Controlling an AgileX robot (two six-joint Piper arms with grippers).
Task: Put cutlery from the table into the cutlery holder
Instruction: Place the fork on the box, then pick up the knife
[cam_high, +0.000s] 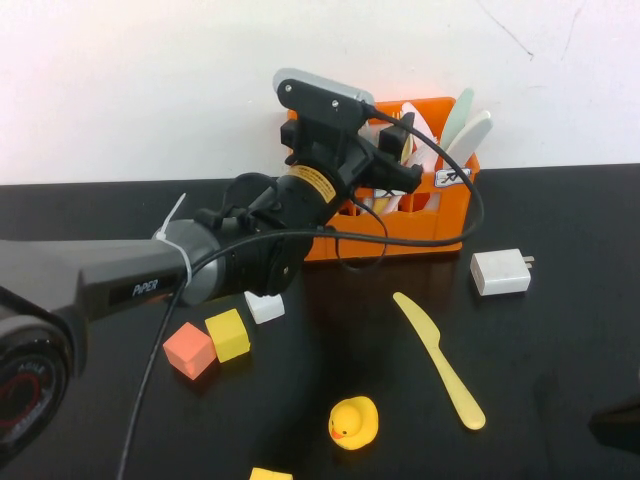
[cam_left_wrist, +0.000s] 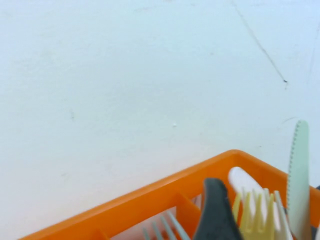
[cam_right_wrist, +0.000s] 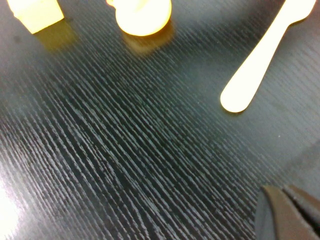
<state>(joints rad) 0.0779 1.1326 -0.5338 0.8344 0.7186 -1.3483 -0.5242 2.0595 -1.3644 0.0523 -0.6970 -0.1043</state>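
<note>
Glossy black table (cam_high: 560, 400): the yellow knife (cam_high: 440, 358) lies flat, light, stiff and slippery, best pinched mid-handle. Left gripper (cam_high: 395, 150) hangs over the orange cutlery holder (cam_high: 440, 215), spread unclear; right gripper (cam_right_wrist: 290, 212) pinched closed nearby.

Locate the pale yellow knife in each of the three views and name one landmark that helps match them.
High view: the yellow knife lies flat on the black table, right of centre, in front of the orange holder.
Left wrist view: not in it; only the holder's rim and cutlery already inside show.
Right wrist view: only its rounded handle end shows, upper right.
Shared landmark: the yellow rubber duck near the knife's handle, in the high and right wrist views.
</note>
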